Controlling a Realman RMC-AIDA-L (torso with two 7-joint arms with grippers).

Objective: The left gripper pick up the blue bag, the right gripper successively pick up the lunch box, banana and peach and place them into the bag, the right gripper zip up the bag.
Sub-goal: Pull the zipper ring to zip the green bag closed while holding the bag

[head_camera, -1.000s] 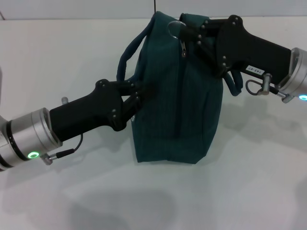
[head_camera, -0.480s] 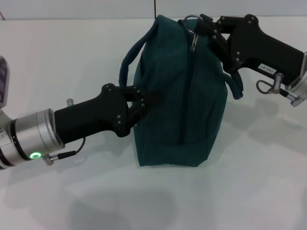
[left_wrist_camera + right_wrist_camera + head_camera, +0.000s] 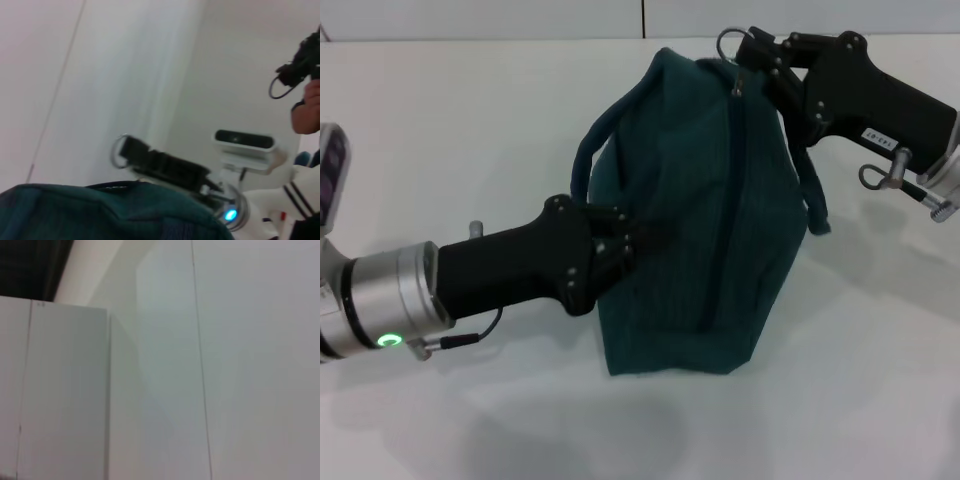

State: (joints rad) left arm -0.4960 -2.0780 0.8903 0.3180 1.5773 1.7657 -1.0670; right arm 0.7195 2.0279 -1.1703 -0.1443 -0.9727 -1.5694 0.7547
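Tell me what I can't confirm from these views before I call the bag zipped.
- Contents of the blue bag: hidden by its fabric in the head and left wrist views.
- Zipper pull: visible just below the right gripper at the bag's far top end.
- Left gripper: fingertips pressed into the bag's side, grip unclear.
- Right wrist view: shows only wall.
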